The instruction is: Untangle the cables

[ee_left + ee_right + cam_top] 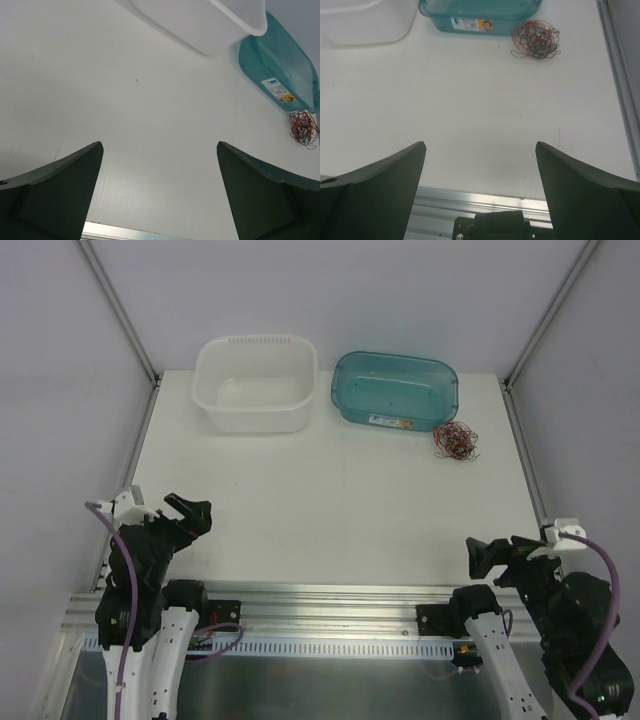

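Observation:
The cables (456, 442) are a small tangled ball of thin red-brown and black wires. They lie on the white table at the far right, just in front of the teal bin (394, 390). The ball also shows in the right wrist view (536, 39) and at the right edge of the left wrist view (303, 129). My left gripper (186, 510) is open and empty at the near left, far from the cables. My right gripper (485, 555) is open and empty at the near right.
A white plastic tub (256, 383) stands at the far centre-left, beside the teal bin. A metal rail (330, 600) runs along the near edge of the table (330, 500). Frame posts rise at both far corners.

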Tool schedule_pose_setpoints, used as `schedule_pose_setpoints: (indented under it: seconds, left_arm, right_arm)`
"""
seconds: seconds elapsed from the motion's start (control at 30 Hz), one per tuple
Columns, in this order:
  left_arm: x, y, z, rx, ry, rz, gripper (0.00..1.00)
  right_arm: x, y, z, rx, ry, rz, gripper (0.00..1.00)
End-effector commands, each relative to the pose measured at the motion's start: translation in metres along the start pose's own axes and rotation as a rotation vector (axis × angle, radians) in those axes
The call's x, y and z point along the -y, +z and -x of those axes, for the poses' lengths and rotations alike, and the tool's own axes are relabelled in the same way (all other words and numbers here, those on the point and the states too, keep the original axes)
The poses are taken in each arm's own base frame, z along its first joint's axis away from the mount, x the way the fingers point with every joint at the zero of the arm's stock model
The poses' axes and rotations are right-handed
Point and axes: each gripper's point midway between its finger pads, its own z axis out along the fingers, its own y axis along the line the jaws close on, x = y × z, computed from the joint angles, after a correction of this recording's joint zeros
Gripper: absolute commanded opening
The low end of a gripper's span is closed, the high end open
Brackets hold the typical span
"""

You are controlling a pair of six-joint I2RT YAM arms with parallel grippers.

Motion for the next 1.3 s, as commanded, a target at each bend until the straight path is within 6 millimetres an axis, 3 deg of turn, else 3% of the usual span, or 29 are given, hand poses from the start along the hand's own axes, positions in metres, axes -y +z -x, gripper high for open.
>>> schedule_pose_setpoints:
  seconds: [0.0,0.17,0.27,0.37,0.4,0.53,0.6,0.63,0.7,0.73,0.83,0.87,0.93,0.97,1.07,1.1,1.17,1.2,1.27]
  left_arm:
    - [0.018,0.031,-0.009,-0.121,-0.024,-0.035,0.99]
    - [0.029,0.055,-0.03,-0.282,0.056,-0.087,0.99]
    - [0.026,0.068,-0.042,-0.328,0.103,-0.106,0.99]
    - [0.022,0.079,-0.058,-0.344,0.129,-0.142,0.99]
    - [0.021,0.081,-0.062,-0.345,0.133,-0.152,0.99]
    - [0.03,0.08,-0.065,-0.377,0.149,-0.206,0.99]
    - [0.029,0.08,-0.071,-0.4,0.143,-0.206,0.99]
    - [0.029,0.079,-0.073,-0.408,0.142,-0.213,0.99]
    - [0.03,0.079,-0.076,-0.419,0.135,-0.222,0.99]
    - [0.03,0.079,-0.076,-0.419,0.135,-0.222,0.99]
    - [0.029,0.08,-0.074,-0.417,0.137,-0.212,0.99]
    - [0.028,0.08,-0.075,-0.419,0.137,-0.207,0.99]
    - [0.029,0.08,-0.076,-0.426,0.135,-0.212,0.99]
    - [0.029,0.08,-0.076,-0.425,0.134,-0.211,0.99]
    - [0.028,0.081,-0.077,-0.43,0.135,-0.205,0.99]
    - [0.027,0.082,-0.077,-0.431,0.133,-0.202,0.99]
    - [0.025,0.083,-0.078,-0.436,0.13,-0.192,0.99]
    - [0.025,0.083,-0.078,-0.435,0.132,-0.191,0.99]
    - [0.024,0.084,-0.079,-0.442,0.129,-0.186,0.99]
  right_arm:
    - [-0.015,0.038,0.005,-0.104,0.074,0.028,0.97]
    - [-0.031,0.091,-0.007,-0.283,0.178,0.043,0.97]
    - [-0.018,0.126,-0.013,-0.37,0.206,-0.072,0.97]
    - [-0.016,0.159,-0.007,-0.383,0.222,-0.112,0.97]
    - [-0.008,0.176,-0.015,-0.425,0.225,-0.167,0.97]
    - [0.018,0.228,-0.018,-0.409,0.261,-0.294,0.99]
    - [0.035,0.252,-0.008,-0.364,0.291,-0.348,0.99]
    - [0.043,0.268,-0.02,-0.404,0.291,-0.376,0.97]
    - [0.057,0.293,-0.006,-0.359,0.283,-0.387,0.94]
    - [0.063,0.309,-0.017,-0.395,0.264,-0.393,0.93]
    - [0.072,0.341,-0.008,-0.38,0.25,-0.385,0.89]
    - [0.074,0.358,-0.022,-0.413,0.247,-0.383,0.88]
    - [0.088,0.375,-0.022,-0.406,0.267,-0.391,0.84]
    - [0.096,0.387,-0.035,-0.425,0.28,-0.406,0.84]
    - [0.109,0.407,-0.045,-0.443,0.333,-0.415,0.82]
    - [0.118,0.415,-0.07,-0.499,0.361,-0.433,0.82]
    - [0.119,0.424,-0.089,-0.548,0.414,-0.42,0.82]
    - [0.123,0.428,-0.108,-0.586,0.441,-0.43,0.82]
    - [0.124,0.433,-0.122,-0.609,0.453,-0.425,0.82]
